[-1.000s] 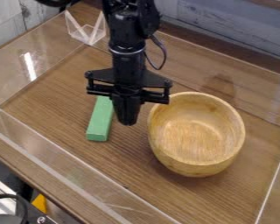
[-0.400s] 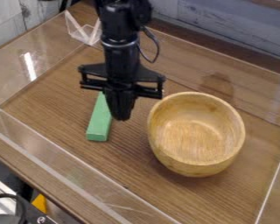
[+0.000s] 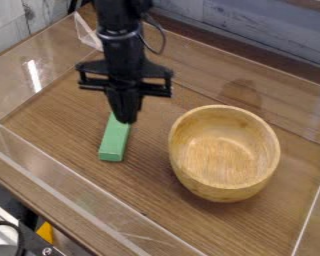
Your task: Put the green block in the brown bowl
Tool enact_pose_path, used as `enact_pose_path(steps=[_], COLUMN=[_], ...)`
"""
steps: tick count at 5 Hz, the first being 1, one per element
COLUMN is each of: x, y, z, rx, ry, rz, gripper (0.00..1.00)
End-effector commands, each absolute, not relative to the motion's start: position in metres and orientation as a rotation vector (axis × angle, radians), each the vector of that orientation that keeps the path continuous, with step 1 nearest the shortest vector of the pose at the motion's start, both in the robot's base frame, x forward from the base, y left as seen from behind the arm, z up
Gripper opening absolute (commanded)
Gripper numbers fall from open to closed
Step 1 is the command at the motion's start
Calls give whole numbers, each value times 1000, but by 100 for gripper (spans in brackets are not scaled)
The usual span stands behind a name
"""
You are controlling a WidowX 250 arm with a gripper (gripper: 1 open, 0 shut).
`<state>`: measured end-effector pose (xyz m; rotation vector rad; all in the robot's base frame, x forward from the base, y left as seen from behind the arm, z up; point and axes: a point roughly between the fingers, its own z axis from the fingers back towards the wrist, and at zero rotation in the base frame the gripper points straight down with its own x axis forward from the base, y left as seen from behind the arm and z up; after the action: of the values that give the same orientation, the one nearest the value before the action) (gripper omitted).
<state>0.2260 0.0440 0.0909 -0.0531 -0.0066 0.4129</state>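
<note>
The green block [image 3: 115, 140] lies flat on the wooden table, a long bright green bar left of the brown bowl [image 3: 224, 152]. The bowl is round, light tan wood, and its hollow holds nothing. My gripper [image 3: 124, 114] hangs straight down from the black arm, its tip just above the far end of the block and hiding that end. The jaws look shut with nothing between them. The bowl sits well to the right of the gripper.
Clear plastic walls [image 3: 43, 175] ring the wooden table top [image 3: 69, 110]. A clear plastic piece [image 3: 93, 35] stands at the back behind the arm. A dark shadow [image 3: 246, 97] marks the wood beyond the bowl.
The arm has moved left and back, from beside the bowl's rim to over the far end of the green block. Block and bowl have not moved.
</note>
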Motion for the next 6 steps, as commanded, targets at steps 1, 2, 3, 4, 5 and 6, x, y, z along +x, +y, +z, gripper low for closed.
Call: enact_pose_path(steps=[1,2,3,4,5,6], x=[240,251,253,253,253,252], y=[59,74,86,90,90,90], z=[111,119,114,107,101,93], rx=[-65,-71,-64,-54,-45,-37], ry=[-75,-94,-96,-91,-88,-81], rz=[421,413,415,416,413,411], gripper=[0,0,100,100,100,100])
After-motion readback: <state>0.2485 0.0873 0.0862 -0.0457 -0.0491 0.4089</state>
